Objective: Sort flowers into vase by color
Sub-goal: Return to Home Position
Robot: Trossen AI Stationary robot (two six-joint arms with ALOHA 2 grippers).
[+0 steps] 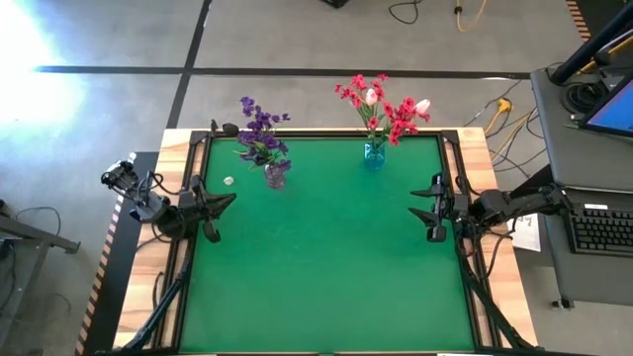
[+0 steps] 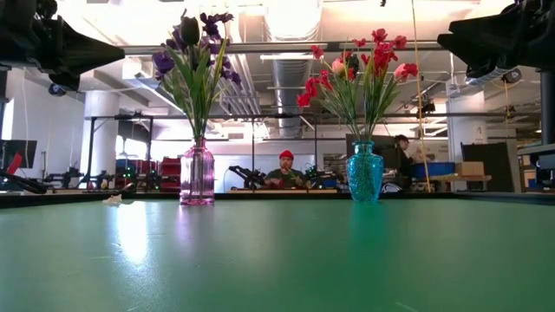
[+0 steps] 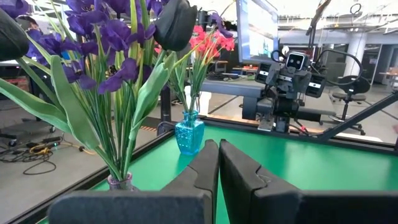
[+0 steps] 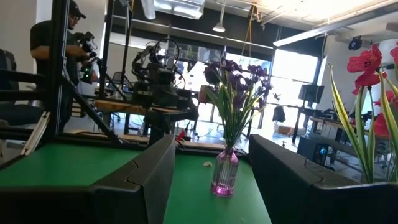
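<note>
Purple sprays and dark tulips [image 1: 261, 133] stand by their stems in a pink glass vase [image 1: 275, 176] at the far left of the green mat; the same vase [image 2: 197, 173] shows in the low view. Red sprays and pale pink tulips [image 1: 381, 107] stand in a blue glass vase [image 1: 374, 154] [image 2: 365, 172] at the far middle. My left gripper [image 1: 229, 201] [image 3: 219, 163] hovers shut at the left edge, near the pink vase. My right gripper [image 1: 419, 200] [image 4: 211, 180] hovers open at the right edge, holding nothing.
A small pale scrap [image 1: 228, 181] lies on the mat left of the pink vase. A raised black frame [image 1: 475, 148] borders the mat. A desk with a keyboard [image 1: 601, 229] stands to the right. People work in the room behind [image 2: 285, 169].
</note>
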